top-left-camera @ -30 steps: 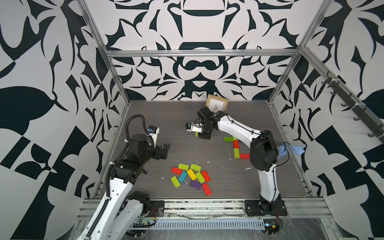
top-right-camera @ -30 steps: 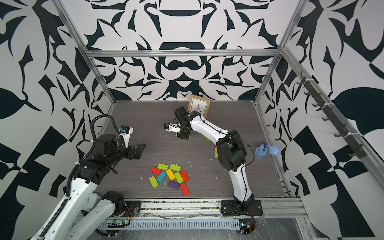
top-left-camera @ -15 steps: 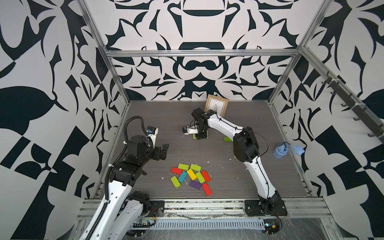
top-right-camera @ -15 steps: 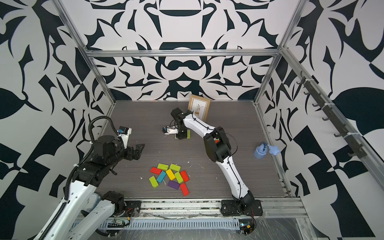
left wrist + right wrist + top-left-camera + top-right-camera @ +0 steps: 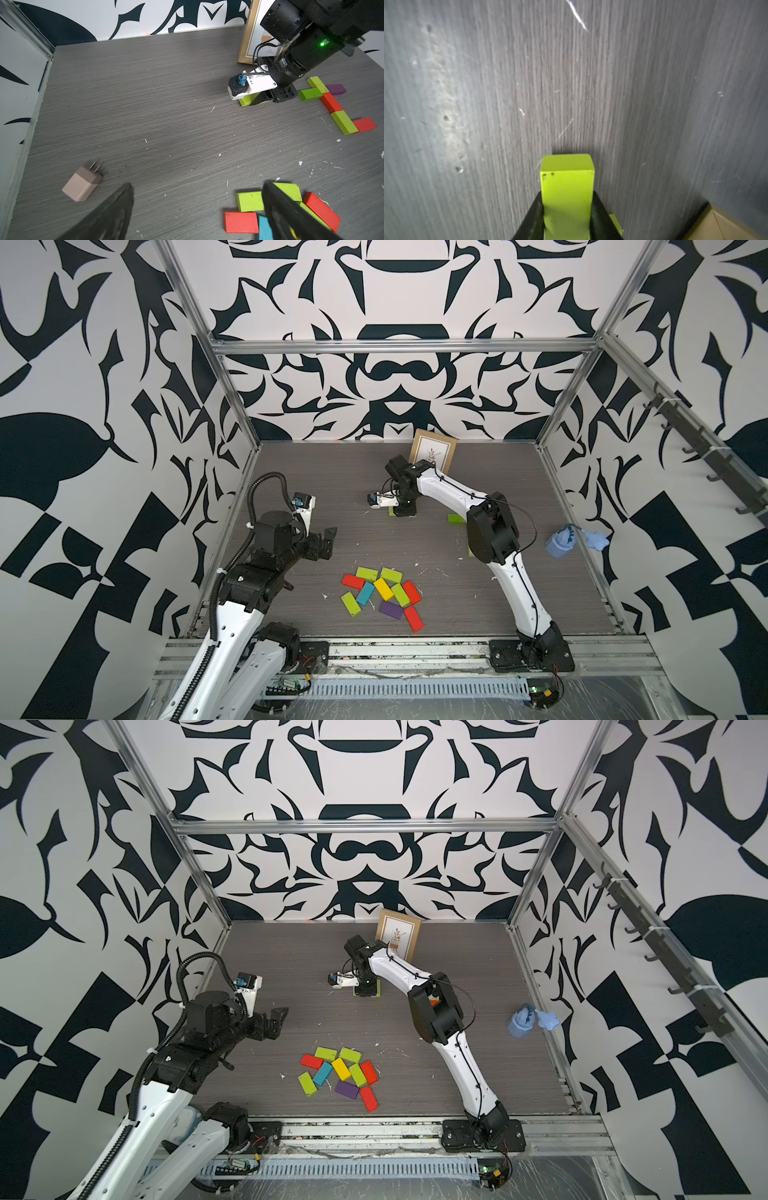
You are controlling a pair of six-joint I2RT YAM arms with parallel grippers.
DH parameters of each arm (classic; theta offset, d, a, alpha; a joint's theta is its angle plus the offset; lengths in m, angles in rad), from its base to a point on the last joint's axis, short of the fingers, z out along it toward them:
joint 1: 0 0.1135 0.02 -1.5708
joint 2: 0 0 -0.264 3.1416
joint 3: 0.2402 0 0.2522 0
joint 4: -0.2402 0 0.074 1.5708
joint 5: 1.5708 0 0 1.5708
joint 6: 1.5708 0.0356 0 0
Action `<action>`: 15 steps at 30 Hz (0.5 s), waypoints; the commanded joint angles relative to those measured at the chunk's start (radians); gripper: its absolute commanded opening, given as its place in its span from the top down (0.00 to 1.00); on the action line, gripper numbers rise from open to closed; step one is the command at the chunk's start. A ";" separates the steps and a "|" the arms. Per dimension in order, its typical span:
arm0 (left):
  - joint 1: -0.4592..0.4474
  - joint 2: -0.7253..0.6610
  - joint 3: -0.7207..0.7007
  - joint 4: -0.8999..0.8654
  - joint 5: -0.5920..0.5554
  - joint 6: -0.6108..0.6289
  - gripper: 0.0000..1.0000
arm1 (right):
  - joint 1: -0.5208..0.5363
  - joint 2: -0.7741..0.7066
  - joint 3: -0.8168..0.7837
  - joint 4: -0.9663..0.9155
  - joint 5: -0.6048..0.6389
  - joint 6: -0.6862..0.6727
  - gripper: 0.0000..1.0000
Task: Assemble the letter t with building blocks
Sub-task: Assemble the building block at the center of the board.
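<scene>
Grey wood-grain tabletop [image 5: 316, 472], black-and-white patterned walls all round. The right gripper [image 5: 402, 512] is down low just in front of the picture frame [image 5: 433, 450], clamped tight on a lime green block [image 5: 567, 187]. Beside it, a little further out from the frame, sits a partly built line of blocks [image 5: 332, 104] in lime, red and purple. Well away from the frame lies the loose pile of blocks [image 5: 382, 593]. The left gripper [image 5: 326, 542] hovers near that pile, jaws spread wide, holding nothing.
</scene>
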 commanded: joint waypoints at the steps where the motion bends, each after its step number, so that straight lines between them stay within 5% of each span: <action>1: 0.000 -0.011 -0.012 -0.011 -0.003 0.003 0.00 | -0.004 -0.031 -0.013 0.009 0.012 -0.008 0.77; 15: 0.000 -0.006 -0.012 -0.013 -0.006 0.001 0.00 | -0.002 -0.029 -0.034 0.007 0.023 -0.002 0.60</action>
